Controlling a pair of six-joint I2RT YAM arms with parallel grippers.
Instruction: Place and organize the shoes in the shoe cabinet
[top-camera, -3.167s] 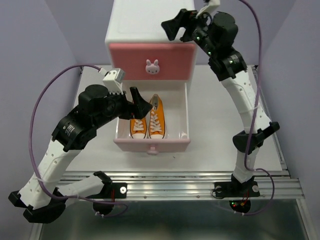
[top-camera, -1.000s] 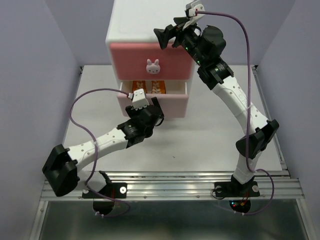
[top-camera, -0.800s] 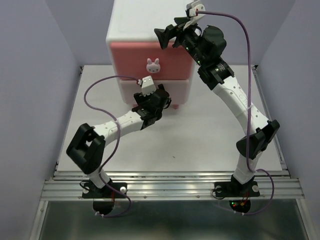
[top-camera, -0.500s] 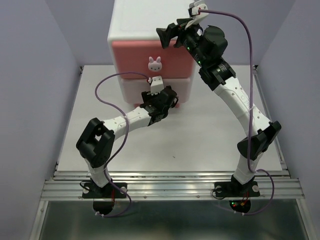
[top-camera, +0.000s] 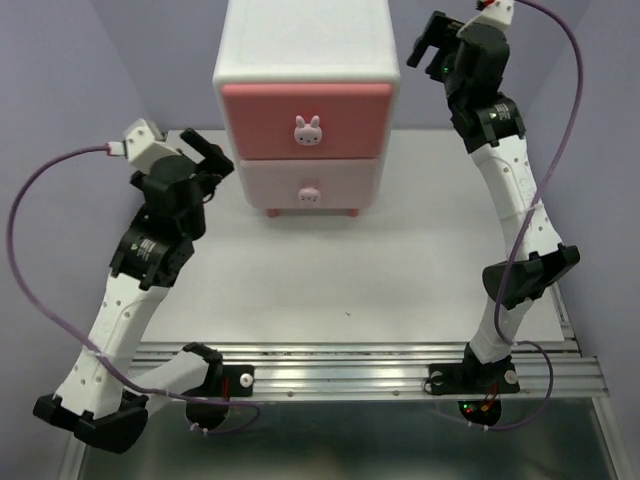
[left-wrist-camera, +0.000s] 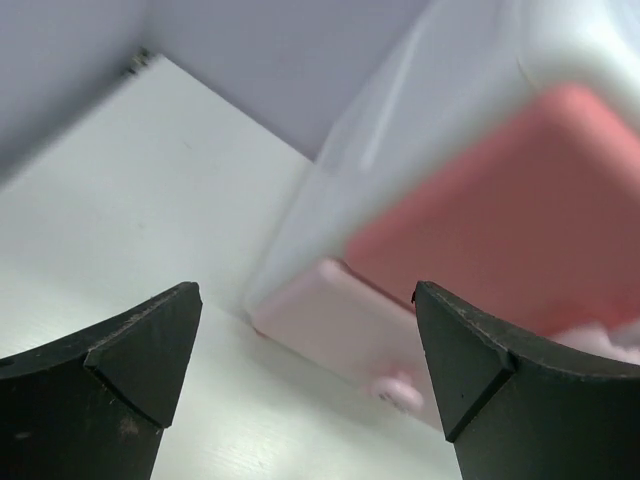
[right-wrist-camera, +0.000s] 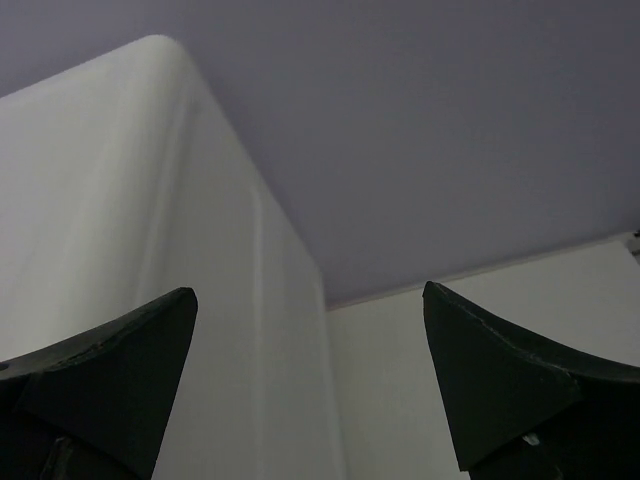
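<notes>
The shoe cabinet (top-camera: 305, 110) stands at the back middle of the table, white with two pink drawers, both shut, each with a bunny knob (top-camera: 306, 130). No shoes show in any view. My left gripper (top-camera: 212, 163) is open and empty, left of the cabinet and apart from it. In the left wrist view (left-wrist-camera: 305, 330) it faces the cabinet's left front corner (left-wrist-camera: 420, 220). My right gripper (top-camera: 432, 42) is open and empty, raised beside the cabinet's upper right side. The right wrist view (right-wrist-camera: 310, 340) shows the cabinet's white side wall (right-wrist-camera: 130, 230).
Lilac walls close in the table (top-camera: 400, 260) on the left, right and back. A metal rail (top-camera: 350, 375) with both arm bases runs along the near edge. Purple cables loop off both wrists.
The lower drawer, open with the orange sneakers inside, was pushed shut by my left arm. The left arm then drew back to the left. The right gripper moved right, off the cabinet top.
</notes>
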